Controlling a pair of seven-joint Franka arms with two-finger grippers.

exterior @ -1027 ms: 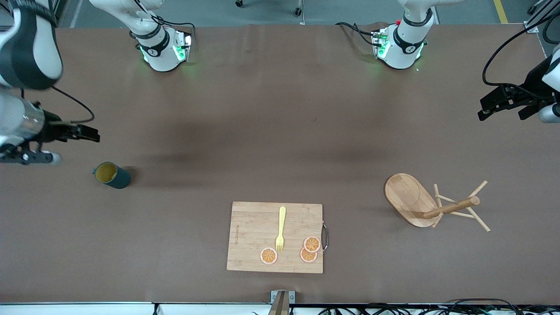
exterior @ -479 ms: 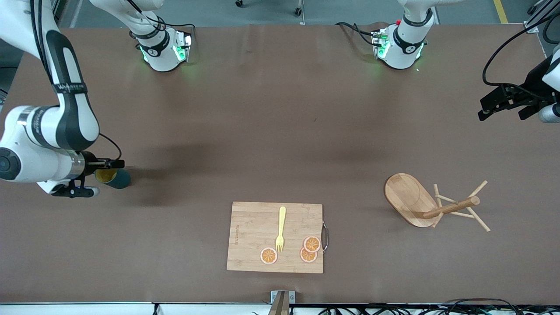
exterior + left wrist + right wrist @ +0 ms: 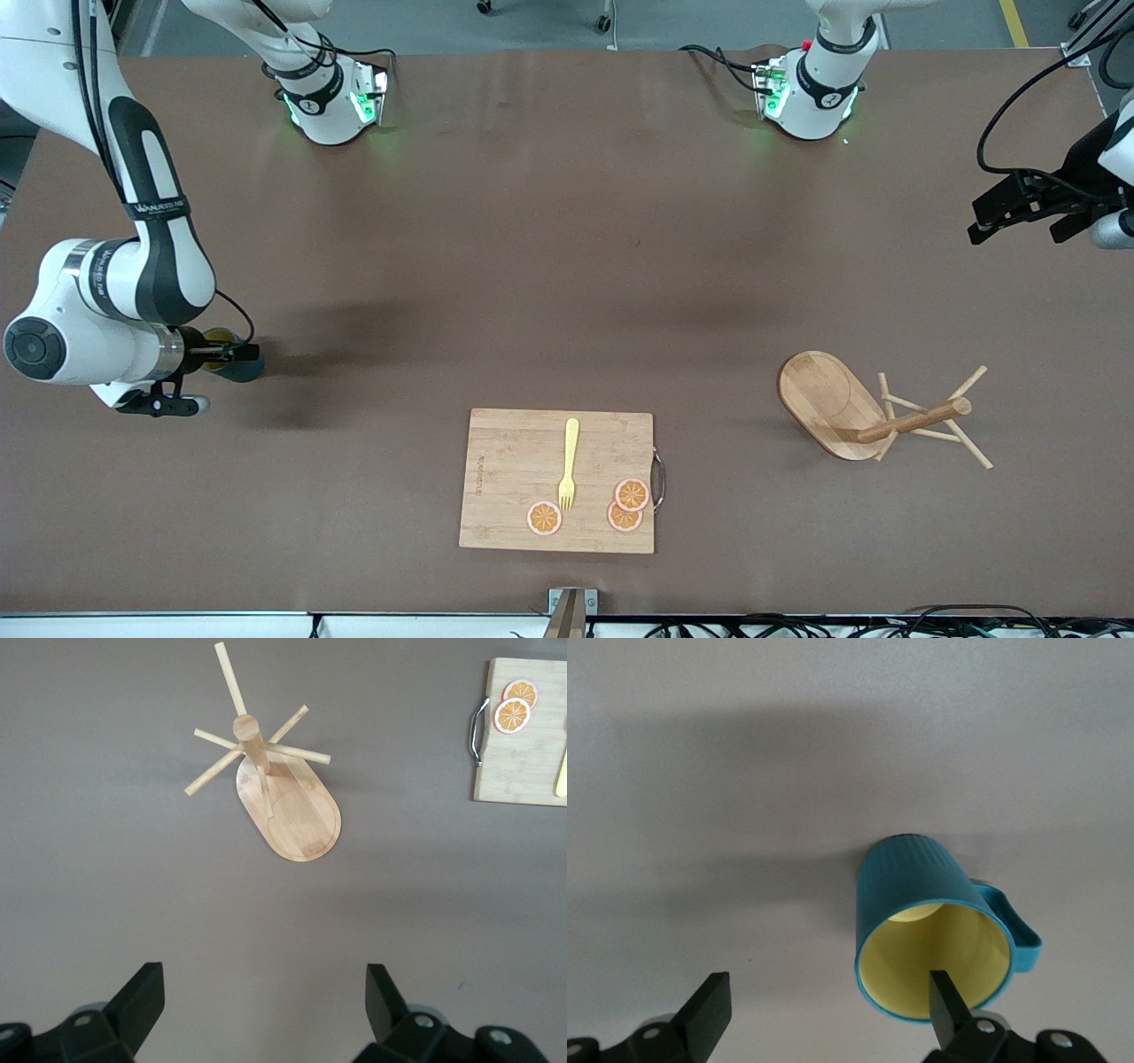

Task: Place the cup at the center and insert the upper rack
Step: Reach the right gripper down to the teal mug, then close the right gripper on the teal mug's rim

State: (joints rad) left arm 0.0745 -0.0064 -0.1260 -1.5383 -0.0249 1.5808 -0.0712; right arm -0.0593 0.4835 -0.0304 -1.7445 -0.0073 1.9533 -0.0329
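- Two arms work over a brown table (image 3: 567, 266), one busy and one waiting.
- The right gripper (image 3: 232, 352) sits low at the cup (image 3: 244, 365), near the table edge at the right arm's end, about midway between the robots' edge and the front camera's edge.
- In the right wrist view the right gripper (image 3: 824, 1005) has its fingers (image 3: 710, 1005) spread wide apart; one finger tip overlaps the cup's yellow mouth, the other stands clear over bare table. Nothing is gripped.
- The cup (image 3: 926, 926) is dark teal with a ribbed wall, a mustard-yellow inside and a side handle; its mouth faces the wrist camera. It stands upright.
- The upper rack (image 3: 873, 412) stands upright toward the left arm's end of the table, oval base flat on the table, post pointing up, thin pegs spreading out around it.
- The left gripper (image 3: 1019, 208) waits in the air near the table edge at the left arm's end, well apart from the upper rack (image 3: 275, 771); in the left wrist view its fingers (image 3: 142, 1001) are spread wide and hold nothing.
- A cutting board (image 3: 496, 461) rests near the middle of the edge closest to the front camera, carrying a yellow fork (image 3: 569, 462) and three orange slices (image 3: 629, 505).
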